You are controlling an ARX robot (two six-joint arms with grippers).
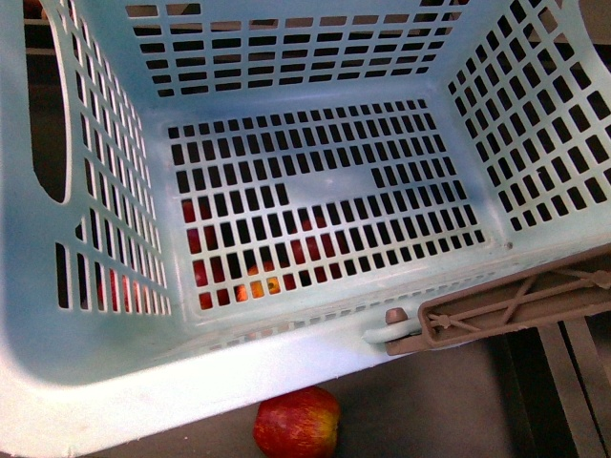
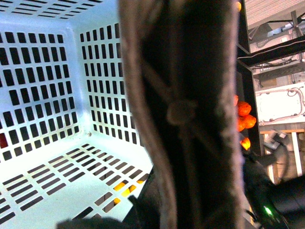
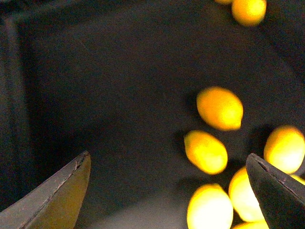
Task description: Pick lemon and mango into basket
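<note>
Basket [image 1: 329, 183]: light turquoise with slotted walls and floor. It fills nearly the whole front view, seen from above and into its interior, and nothing lies on its floor. An oval hand-hole [image 1: 48, 114] opens in the wall at the left of the frame.
Basket handle [image 1: 506, 305]: brown plastic, folded down along the rim at the lower right of the front view and pinned to the rim at a pivot. In the left wrist view the same handle [image 2: 181, 109] crosses the picture close to the lens, blurred, with the basket's inner corner and floor beside it.
Lemons [image 3: 206, 151]: several yellow fruits, shown clearly in the right wrist view, lying loose on a dark surface [image 3: 105, 95]. Some touch and others lie a little apart.
Mango: cannot be made out with certainty in any view.
Right gripper [image 3: 171, 195]: two dark fingertips spread wide, holding nothing, above the dark surface. The lemons lie between the fingertips, mostly toward one of them.
Left gripper: its camera looks straight onto the handle. The fingers are hidden or blurred, so whether they are apart or together cannot be told.
Apple [image 1: 297, 423]: red with a yellow flush, on the grey tabletop [image 1: 430, 410] at the bottom centre of the front view, just outside the basket's near rim.
Red and orange patches [image 1: 250, 284]: seen through the floor slots at the lower left of the floor, beneath the basket.
Orange fruits [image 2: 244, 117]: a small cluster beyond the handle in the left wrist view, outside the basket.
</note>
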